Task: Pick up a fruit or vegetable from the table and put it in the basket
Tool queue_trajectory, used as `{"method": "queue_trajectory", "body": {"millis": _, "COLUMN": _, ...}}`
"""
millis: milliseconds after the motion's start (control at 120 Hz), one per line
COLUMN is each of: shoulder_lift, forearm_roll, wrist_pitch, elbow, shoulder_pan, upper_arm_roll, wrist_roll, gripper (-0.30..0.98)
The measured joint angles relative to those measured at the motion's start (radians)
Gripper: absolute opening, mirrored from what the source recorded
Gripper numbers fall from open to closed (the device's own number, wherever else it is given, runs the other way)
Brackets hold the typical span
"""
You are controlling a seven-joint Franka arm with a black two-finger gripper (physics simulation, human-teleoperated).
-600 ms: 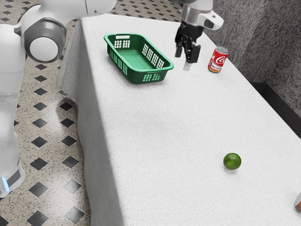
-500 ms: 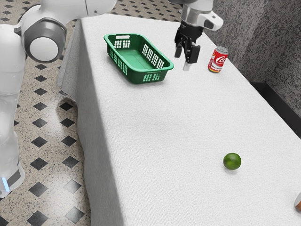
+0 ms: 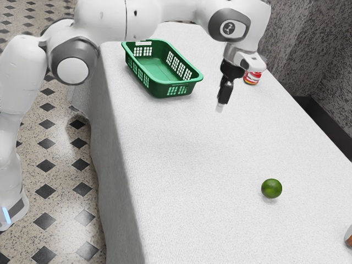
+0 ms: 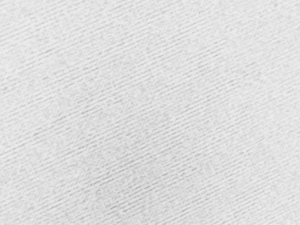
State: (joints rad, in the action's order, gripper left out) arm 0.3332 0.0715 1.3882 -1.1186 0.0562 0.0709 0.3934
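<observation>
Green fruit — on tablecloth; basket well apart; gripper aloft — can't tell wide or narrow

From where I stand I see 1 red can, upper part hidden, near the wall-side edge of the white cloth. 1 white-and-orange-brown thing is cut off at the exterior view's right. Dark diamonds dot the speckled floor; the wall is mottled grey.

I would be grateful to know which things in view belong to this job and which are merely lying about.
Job:
round green fruit
green plastic basket with perforated walls

Lying about:
red-and-white metal can, partly hidden
white-and-brown object, cut off at the exterior view's right edge
</observation>
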Motion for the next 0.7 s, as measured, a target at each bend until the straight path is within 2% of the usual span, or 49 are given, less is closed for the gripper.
{"method": "queue_trajectory", "body": {"millis": 300, "shoulder_lift": 0.154, "forearm_roll": 0.082, "wrist_pitch": 0.235, "elbow": 0.039, "shoulder_pan": 0.003, "upper_arm_roll": -0.062, "wrist_roll": 0.325, "gripper": 0.68}}
{"method": "queue_trajectory", "body": {"millis": 500, "shoulder_lift": 0.205, "forearm_roll": 0.1, "wrist_pitch": 0.308, "elbow": 0.065, "shoulder_pan": 0.007, "upper_arm_roll": -0.095, "wrist_roll": 0.412, "gripper": 0.68}}
{"method": "queue_trajectory", "body": {"millis": 700, "shoulder_lift": 0.219, "forearm_roll": 0.172, "wrist_pitch": 0.366, "elbow": 0.062, "shoulder_pan": 0.005, "upper_arm_roll": -0.111, "wrist_roll": 0.464, "gripper": 0.68}}
